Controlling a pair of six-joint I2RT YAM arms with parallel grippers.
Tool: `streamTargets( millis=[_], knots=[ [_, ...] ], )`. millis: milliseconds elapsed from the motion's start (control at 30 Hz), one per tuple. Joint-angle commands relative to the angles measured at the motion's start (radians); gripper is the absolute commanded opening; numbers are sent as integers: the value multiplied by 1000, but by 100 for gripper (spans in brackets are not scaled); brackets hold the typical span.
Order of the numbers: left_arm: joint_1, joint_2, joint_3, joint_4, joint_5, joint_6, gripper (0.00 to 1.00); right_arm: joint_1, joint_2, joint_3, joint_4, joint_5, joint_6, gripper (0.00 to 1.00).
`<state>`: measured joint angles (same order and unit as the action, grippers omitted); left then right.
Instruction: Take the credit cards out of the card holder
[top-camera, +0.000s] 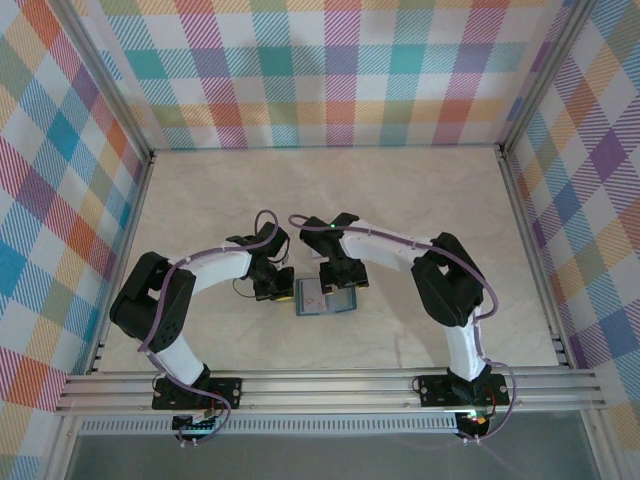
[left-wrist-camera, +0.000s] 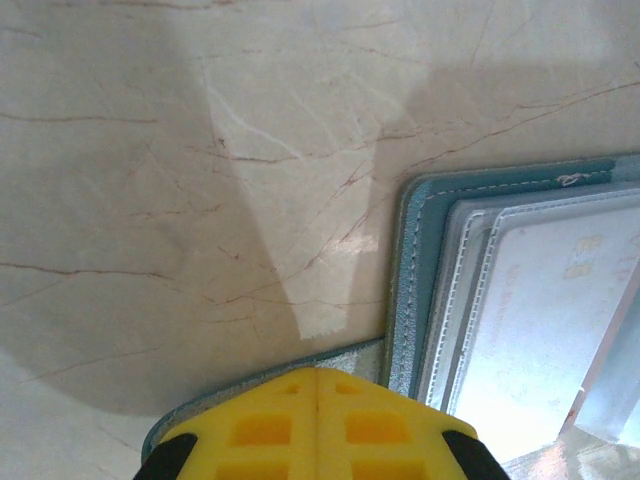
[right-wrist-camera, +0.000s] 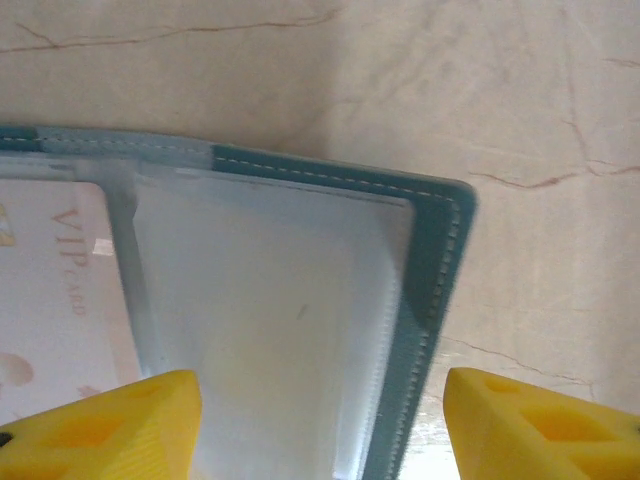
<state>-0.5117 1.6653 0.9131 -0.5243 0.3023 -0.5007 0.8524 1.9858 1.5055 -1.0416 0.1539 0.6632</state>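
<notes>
The teal card holder (top-camera: 338, 304) lies open and flat on the table between my two grippers. In the left wrist view its stitched edge (left-wrist-camera: 412, 270) runs beside clear pockets holding a pale credit card (left-wrist-camera: 560, 300). My left gripper (left-wrist-camera: 317, 372) is shut, its yellow tips resting over the holder's teal side flap (left-wrist-camera: 355, 357), with nothing seen between them. My right gripper (right-wrist-camera: 320, 430) hangs open just above the holder's right half (right-wrist-camera: 440, 250), one finger on each side of an empty-looking clear pocket (right-wrist-camera: 290, 330). A card printed "VIP" (right-wrist-camera: 50, 300) sits in the pocket to the left.
The marble-patterned table (top-camera: 420, 200) is bounded by metal rails and checked walls on three sides. The arm bases (top-camera: 200, 390) stand on the rail at the near edge. The left gripper (top-camera: 274, 287) and the right gripper (top-camera: 340, 280) crowd close over the holder.
</notes>
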Motion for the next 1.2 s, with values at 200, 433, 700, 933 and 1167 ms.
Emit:
streamTargets(
  millis=[200,433,700,933,1167],
  knots=[
    [3,-36,22,-63,-9,8,0,-44,-86,-129,154,-136,-57,62],
    [-12,-63,53,-84,-6,-2,0,-64,-111,-181,212,-169,-72,52],
    [-81,-65,124,-121,-12,-11,1,-76,-125,-197,222,-172,-103,41],
    [-131,6,152,-111,-20,-30,1,-78,-136,-201,211,-177,-114,43],
    [-146,45,132,-80,-27,-44,1,-78,-184,-202,197,-171,-101,49]
  ],
)
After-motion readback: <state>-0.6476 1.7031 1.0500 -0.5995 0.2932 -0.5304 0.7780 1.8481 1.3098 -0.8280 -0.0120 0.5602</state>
